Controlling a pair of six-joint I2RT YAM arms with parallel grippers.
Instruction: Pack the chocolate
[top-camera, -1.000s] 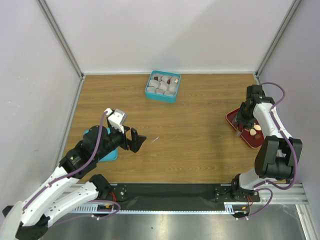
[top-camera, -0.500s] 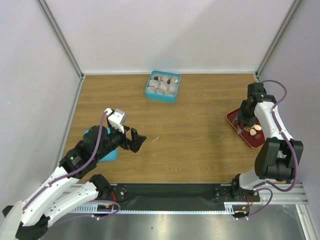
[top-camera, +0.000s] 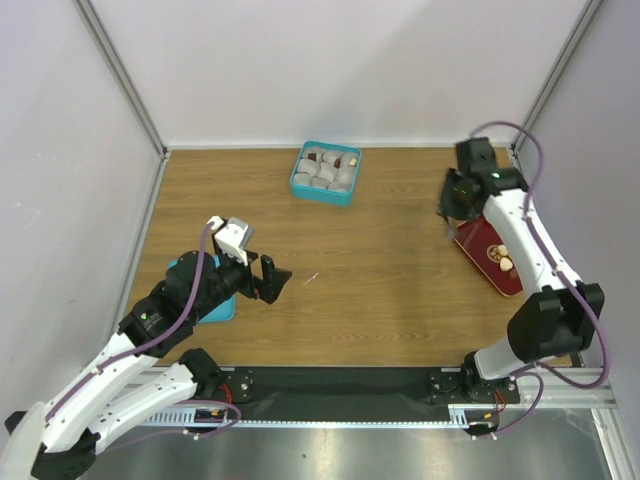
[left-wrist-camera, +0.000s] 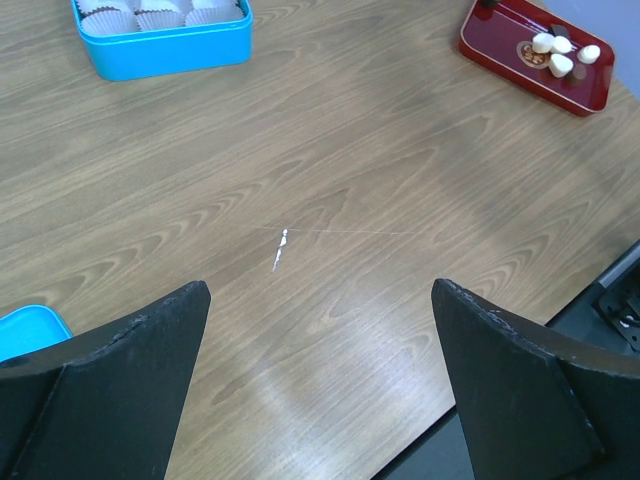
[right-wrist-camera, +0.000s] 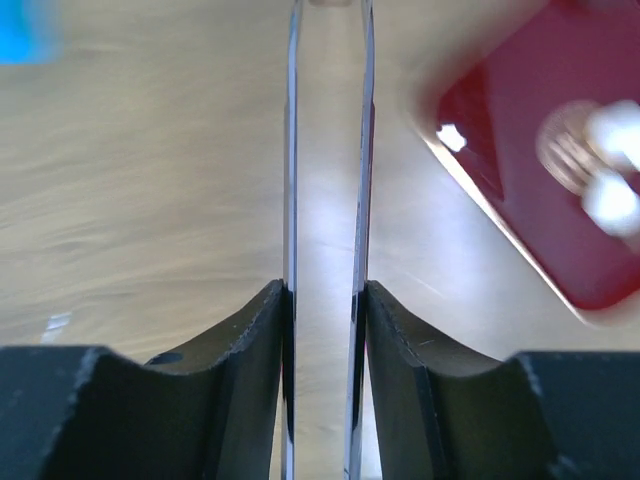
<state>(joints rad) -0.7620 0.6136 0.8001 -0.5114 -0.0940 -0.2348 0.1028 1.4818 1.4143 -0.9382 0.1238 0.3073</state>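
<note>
Right end effector (top-camera: 455, 200), clamped on metal tweezers (right-wrist-camera: 292, 150), hangs beside the red tray (top-camera: 478, 238). Pale chocolate (top-camera: 504, 260) lies there on its base side, and the teal box (top-camera: 300, 184) sits well left. Left end effector (top-camera: 272, 278) gapes wide, empty.

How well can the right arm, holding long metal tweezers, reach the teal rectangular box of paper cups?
Probably yes. Bare wooden table lies between the right gripper, clamping the long metal tweezers, and the lidless teal rectangular box; the open left gripper hovers well aside.
</note>
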